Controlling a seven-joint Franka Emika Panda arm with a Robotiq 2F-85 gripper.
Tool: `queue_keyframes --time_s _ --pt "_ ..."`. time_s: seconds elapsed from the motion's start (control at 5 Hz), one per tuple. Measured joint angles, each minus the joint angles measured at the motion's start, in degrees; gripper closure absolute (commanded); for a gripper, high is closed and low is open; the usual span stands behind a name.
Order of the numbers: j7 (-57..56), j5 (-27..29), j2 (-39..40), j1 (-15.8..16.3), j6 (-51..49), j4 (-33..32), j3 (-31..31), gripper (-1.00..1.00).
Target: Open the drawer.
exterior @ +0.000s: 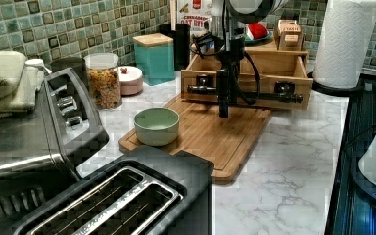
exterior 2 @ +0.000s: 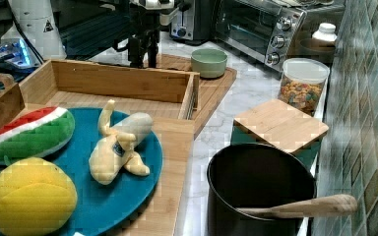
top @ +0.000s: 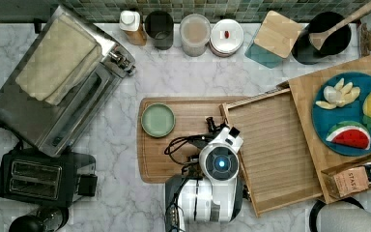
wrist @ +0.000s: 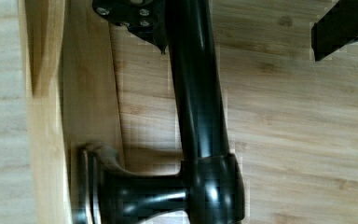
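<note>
Drawer: I see the drawer [top: 278, 150] pulled well out over the desk [top: 174, 79], its ribbed bottom exposed, its front edge over the cutting board [exterior: 215, 137].
Handle: the black bar handle [exterior: 254, 94] runs level across the drawer front in the left view.
Jaws: the gripper [exterior: 223, 98] hangs down across the bar; in the wrist view one finger [wrist: 135, 14] sits between bar and drawer front, the other [wrist: 342, 28] stands well off. Jaws wide, gripping nothing.
Key relation: bar between the jaws, its long axis crossing them; I judge any further pull goes straight away from the drawer front.

White rounded arm [top: 207, 193], glowing blue ring light, looping black cables
</note>
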Motion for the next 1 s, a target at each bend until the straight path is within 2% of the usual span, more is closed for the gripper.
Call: queue_keyframes --time_s 0.2,0.4,1.0 --pt "0.9 0.0 -0.7 0.0 1.7 -1.1 0.0 -1.0" --pt "0.9 0.0 -1.1 1.3 1.5 -1.2 -1.7 -1.0" --pt "0.9 0.0 -1.4 1.4 1.1 -1.2 -1.5 -1.0"
